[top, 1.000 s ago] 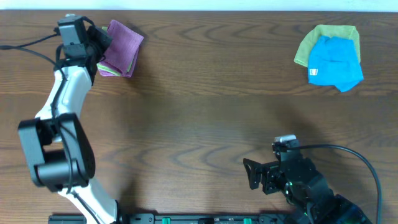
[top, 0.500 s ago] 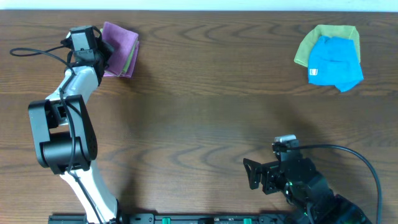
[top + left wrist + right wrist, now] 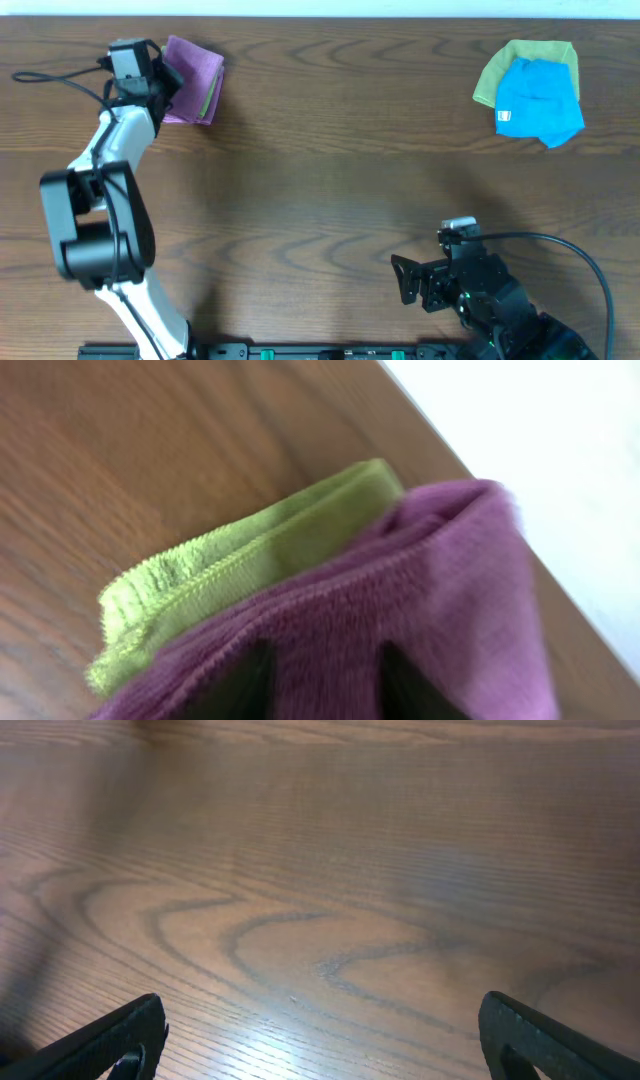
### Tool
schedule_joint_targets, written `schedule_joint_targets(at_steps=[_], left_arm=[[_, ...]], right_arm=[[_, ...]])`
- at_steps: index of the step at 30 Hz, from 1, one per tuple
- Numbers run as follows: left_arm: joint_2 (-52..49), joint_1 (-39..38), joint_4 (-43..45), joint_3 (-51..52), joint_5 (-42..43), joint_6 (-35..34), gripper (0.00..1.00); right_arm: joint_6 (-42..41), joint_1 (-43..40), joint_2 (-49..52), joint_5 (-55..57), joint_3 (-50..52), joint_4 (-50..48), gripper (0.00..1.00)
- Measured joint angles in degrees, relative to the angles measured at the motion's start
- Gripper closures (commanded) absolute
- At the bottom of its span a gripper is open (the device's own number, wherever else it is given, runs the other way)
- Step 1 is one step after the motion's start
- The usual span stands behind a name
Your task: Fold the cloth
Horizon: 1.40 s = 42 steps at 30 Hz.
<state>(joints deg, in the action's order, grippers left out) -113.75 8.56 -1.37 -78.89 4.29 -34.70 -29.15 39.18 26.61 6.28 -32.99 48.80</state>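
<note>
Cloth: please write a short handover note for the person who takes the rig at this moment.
Left hand: letting go of the cloth, at the far left corner.
Right hand: open, empty, near the front edge.
Done: the cloth looks folded small and lies on a green cloth.
Left to do: probably finish releasing and draw back.

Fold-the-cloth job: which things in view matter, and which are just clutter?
Job: purple microfibre cloth, far left; left gripper, letting go of it.
Lying about: lime-green cloth beneath it; second lime-green cloth, far right; bright blue cloth on top of that.
</note>
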Motion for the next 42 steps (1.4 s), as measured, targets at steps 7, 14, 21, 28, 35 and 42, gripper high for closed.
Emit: schedule_joint_targets(at_steps=[7,14,21,28,35,42], left_arm=[[11.87,0.00,-8.50,-0.17,0.31,6.73,0.04],[20.13,0.00,-19.23,-0.26,1.18,11.56,0.05],[26.91,0.00,-27.52,-0.26,1.75,13.75,0.05],[31.54,0.00,-34.10,-0.26,2.01,14.10,0.05],[39.56,0.00,-44.44,-0.26,2.64,17.09,0.05],[50.71,0.00,-53.44,-0.26,2.82,20.98,0.05]], right_arm=[[0.00,0.00,0.00,0.00,0.07,0.00,0.01],[0.00,0.00,0.00,0.00,0.07,0.02,0.01],[0.00,0.00,0.00,0.00,0.07,0.00,0.01],[0.00,0.00,0.00,0.02,0.07,0.02,0.01],[0.00,0.00,0.00,0.00,0.07,0.02,0.01],[0.00,0.00,0.00,0.00,0.07,0.02,0.01]])
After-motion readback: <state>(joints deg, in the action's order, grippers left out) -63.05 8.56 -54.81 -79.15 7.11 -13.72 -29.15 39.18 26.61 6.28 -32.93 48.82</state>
